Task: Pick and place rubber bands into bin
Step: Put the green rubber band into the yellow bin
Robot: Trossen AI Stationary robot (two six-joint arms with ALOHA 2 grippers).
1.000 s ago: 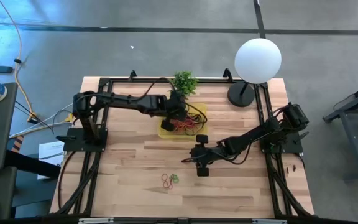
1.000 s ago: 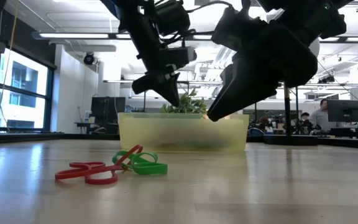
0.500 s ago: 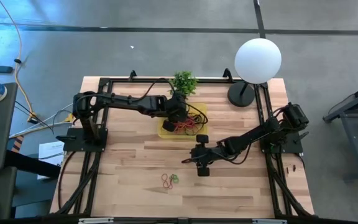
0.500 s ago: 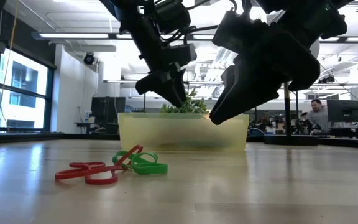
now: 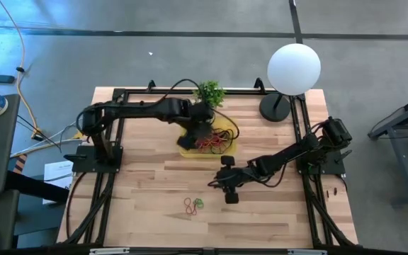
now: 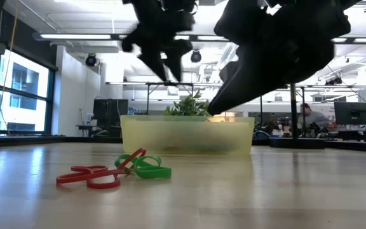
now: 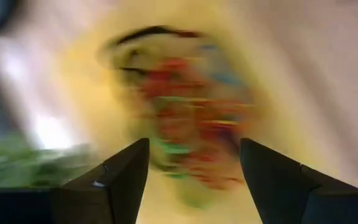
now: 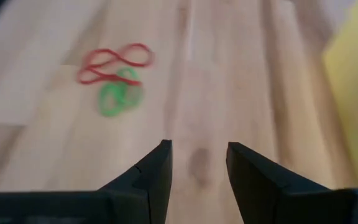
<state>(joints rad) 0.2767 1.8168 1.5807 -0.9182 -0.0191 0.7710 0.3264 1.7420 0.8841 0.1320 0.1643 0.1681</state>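
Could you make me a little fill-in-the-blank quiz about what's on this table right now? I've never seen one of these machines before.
1. The yellow bin already holds a pile of rubber ____.
2. The loose bands on the bare wood are red and ____.
3. The left tool hangs over the ____.
4. The right tool has its two fingers ____, with nothing between them.

Missing words: bands; green; bin; open
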